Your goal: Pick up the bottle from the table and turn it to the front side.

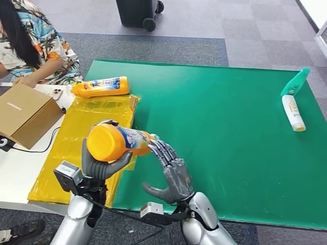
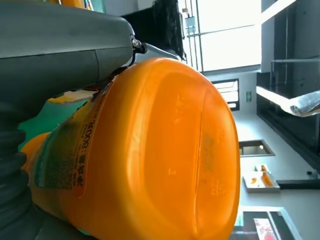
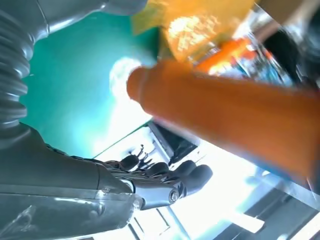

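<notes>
- The left robot hand (image 1: 101, 164) grasps the orange bottle (image 1: 115, 142) around its thick lower body, holding it on its side in the air above the near edge of the counter (image 1: 216, 127), over the seam between the yellow sheet (image 1: 77, 138) and the green mat (image 1: 231, 153).
- The bottle's flat base faces the head camera; its cap end points away toward the mat.
- The right robot hand (image 1: 171, 173) is released, fingers spread, with its fingertips (image 1: 160, 149) touching or just beside the bottle's neck end; I cannot tell whether they truly press on it.
- The step in hand seems to be rolling the bottle about its long axis until the printed front label faces forward.
- To do it well, the left grip should stay firm on the body while the right fingers steady the neck, so the smooth plastic does not slip.
- Turning slowly matters: the heavy base overhangs the left palm.
- A second orange bottle (image 1: 101, 87) lies farther back, and a white bottle (image 1: 294, 113) and teal bottle (image 1: 296, 81) lie well apart at the right.
</notes>
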Controlling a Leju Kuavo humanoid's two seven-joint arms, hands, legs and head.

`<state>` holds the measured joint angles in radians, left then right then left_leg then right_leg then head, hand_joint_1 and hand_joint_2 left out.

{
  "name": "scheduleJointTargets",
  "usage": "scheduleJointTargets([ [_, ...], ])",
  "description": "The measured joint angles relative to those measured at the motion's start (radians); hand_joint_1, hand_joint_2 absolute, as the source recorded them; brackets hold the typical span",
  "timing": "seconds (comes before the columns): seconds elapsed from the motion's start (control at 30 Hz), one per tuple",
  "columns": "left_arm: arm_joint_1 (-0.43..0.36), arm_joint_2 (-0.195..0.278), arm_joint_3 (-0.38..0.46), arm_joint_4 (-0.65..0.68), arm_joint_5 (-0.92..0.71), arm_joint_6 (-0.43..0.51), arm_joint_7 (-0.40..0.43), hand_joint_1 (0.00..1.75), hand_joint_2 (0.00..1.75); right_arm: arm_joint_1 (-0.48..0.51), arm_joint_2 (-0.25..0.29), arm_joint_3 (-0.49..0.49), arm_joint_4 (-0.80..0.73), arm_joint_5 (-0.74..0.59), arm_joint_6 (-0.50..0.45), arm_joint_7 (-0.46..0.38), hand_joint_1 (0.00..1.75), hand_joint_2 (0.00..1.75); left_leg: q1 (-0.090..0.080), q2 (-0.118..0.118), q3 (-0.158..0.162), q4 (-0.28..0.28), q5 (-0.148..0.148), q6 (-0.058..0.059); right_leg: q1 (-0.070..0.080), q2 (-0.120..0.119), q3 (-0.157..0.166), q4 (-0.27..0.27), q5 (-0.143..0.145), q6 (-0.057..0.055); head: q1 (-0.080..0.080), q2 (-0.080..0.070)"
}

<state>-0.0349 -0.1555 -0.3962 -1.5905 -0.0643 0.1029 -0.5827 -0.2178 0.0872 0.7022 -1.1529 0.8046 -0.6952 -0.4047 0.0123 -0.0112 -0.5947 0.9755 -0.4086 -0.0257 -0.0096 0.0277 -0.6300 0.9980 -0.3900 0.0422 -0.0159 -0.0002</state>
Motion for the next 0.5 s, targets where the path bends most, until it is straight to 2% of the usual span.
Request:
scheduleJointTargets([
  [0.1,-0.012,0.022,-0.002,-0.001,-0.080,0.057,0.033,1.75,1.75,0.023,0.017,-0.033,-0.050,-0.041,-0.002,-0.033,0.00,1.75,0.000,0.000,0.000,0.000,0.000,0.000,0.000,0.000,0.000,0.000,0.000,0.000,0.000,0.000],
  [0.2,-0.035,0.064,-0.006,-0.001,-0.190,0.080,0.098,1.75,1.75,0.042,0.032,-0.062,-0.086,-0.058,-0.003,-0.053,0.00,1.75,0.000,0.000,0.000,0.000,0.000,0.000,0.000,0.000,0.000,0.000,0.000,0.000,0.000,0.000],
  [0.37,-0.079,0.178,-0.024,0.005,-0.404,0.017,0.265,1.75,1.75,0.065,0.045,-0.098,-0.118,-0.075,-0.003,-0.061,0.00,1.75,0.000,0.000,0.000,0.000,0.000,0.000,0.000,0.000,0.000,0.000,0.000,0.000,0.000,0.000],
  [0.5,-0.115,0.263,-0.028,0.017,-0.495,-0.042,0.337,1.75,1.75,0.078,0.049,-0.116,-0.131,-0.075,-0.003,-0.060,0.00,1.75,0.000,0.000,0.001,0.000,0.001,-0.001,0.001,0.000,0.000,0.001,0.000,-0.001,0.000,0.000],
])
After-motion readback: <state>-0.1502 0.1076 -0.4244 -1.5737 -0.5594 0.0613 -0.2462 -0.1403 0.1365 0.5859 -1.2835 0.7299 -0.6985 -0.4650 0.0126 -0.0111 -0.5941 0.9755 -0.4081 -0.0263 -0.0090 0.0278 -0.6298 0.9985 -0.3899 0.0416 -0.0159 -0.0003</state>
